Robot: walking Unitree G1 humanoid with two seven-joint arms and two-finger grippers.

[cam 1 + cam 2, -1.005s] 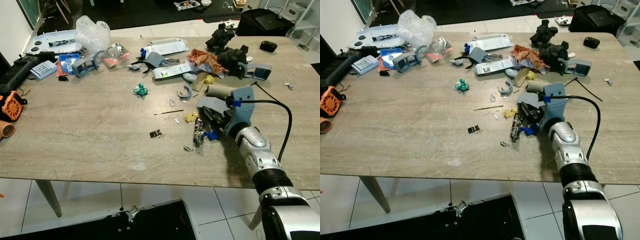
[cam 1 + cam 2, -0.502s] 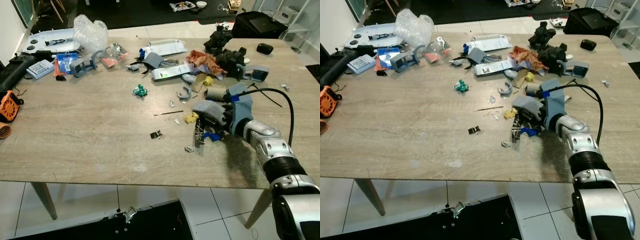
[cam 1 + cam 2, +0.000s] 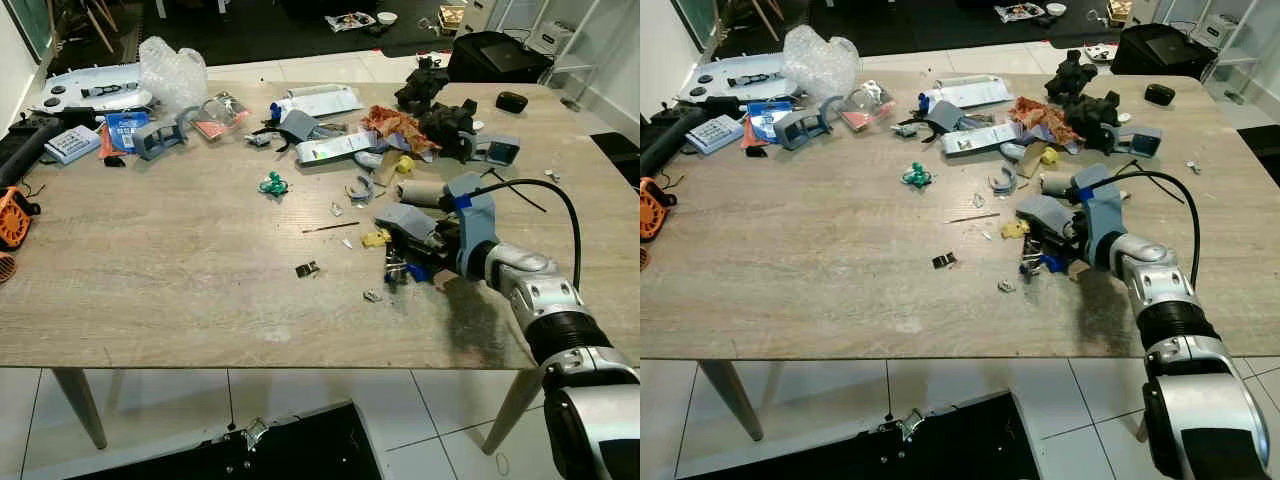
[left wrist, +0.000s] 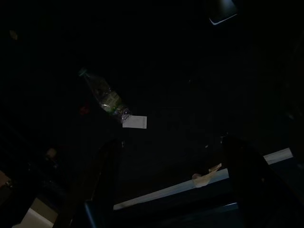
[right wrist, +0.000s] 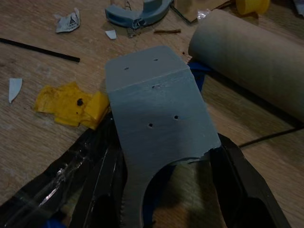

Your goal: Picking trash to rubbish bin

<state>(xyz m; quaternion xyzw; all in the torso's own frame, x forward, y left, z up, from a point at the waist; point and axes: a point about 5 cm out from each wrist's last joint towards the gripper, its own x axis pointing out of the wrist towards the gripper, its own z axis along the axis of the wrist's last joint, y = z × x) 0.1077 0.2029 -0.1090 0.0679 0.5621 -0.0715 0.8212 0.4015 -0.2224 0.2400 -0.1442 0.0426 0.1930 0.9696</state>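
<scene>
Right gripper [image 5: 164, 190] astride grey bracket [image 5: 156, 107] (tabletop)

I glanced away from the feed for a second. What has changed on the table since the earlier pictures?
The right gripper has swung more level and closed in on the grey plastic piece, which now sits between its open fingers beside the cardboard tube. The whole view shifted too, so the camera moved. The yellow scrap, the black stick and the clutter at the table's far edge lie as before.

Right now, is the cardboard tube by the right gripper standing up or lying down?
Lying down: the cardboard tube rests on its side on the table, beside the right gripper.
</scene>
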